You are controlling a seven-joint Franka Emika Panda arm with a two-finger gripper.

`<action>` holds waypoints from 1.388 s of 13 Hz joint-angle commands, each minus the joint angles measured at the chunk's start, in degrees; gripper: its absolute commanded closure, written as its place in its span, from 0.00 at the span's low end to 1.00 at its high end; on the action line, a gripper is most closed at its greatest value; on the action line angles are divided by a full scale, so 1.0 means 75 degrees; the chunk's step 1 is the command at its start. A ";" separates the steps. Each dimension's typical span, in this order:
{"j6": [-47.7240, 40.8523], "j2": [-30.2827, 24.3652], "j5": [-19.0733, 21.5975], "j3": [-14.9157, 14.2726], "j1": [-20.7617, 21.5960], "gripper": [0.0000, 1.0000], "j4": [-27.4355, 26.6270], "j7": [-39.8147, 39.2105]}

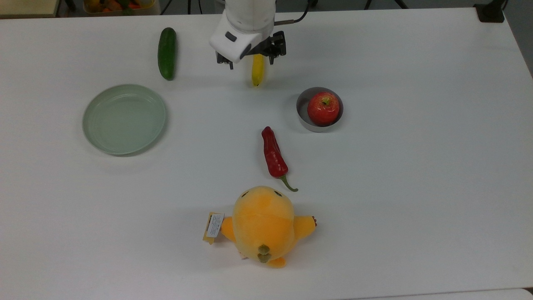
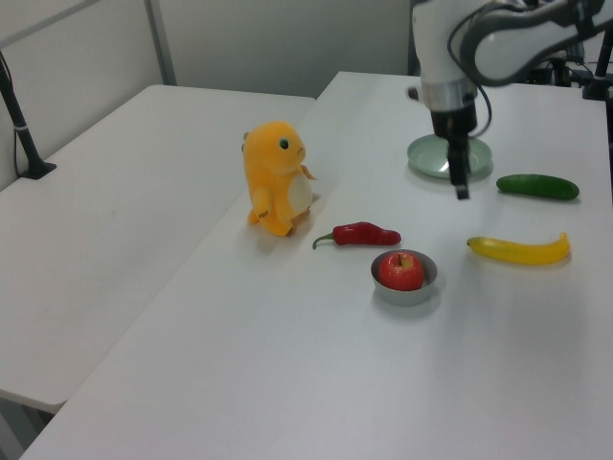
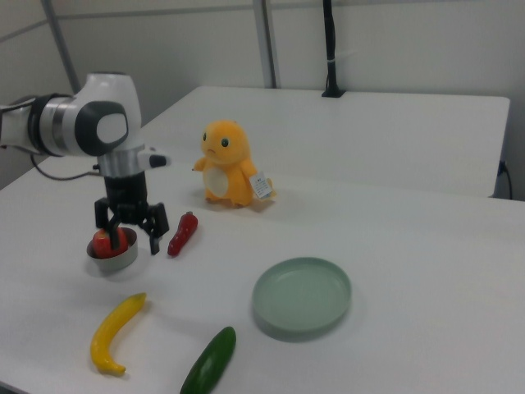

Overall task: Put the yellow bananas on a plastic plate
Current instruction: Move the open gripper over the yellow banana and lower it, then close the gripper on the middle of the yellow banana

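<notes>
Overhead plus two opposing oblique side-views.

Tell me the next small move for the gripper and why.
Probably lower straight down over the yellow banana. The gripper hangs above the table with its fingers spread open and nothing between them; the top view places it over the banana's upper part. The banana lies flat on the table, and the mint-green plate has nothing on it.

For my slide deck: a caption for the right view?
Open hand hovering above banana, mint plate empty.
</notes>
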 commanded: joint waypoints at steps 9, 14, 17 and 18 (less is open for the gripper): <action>-0.0087 0.0019 -0.0574 0.0884 0.0082 0.00 -0.1809 -0.0461; 0.0253 0.0113 -0.0713 0.0884 0.0070 0.02 -0.2055 -0.0461; 0.0464 0.0195 -0.0738 0.0884 0.0070 0.12 -0.2150 -0.0461; 0.0488 0.0196 -0.0738 0.0884 0.0058 0.17 -0.2162 -0.0461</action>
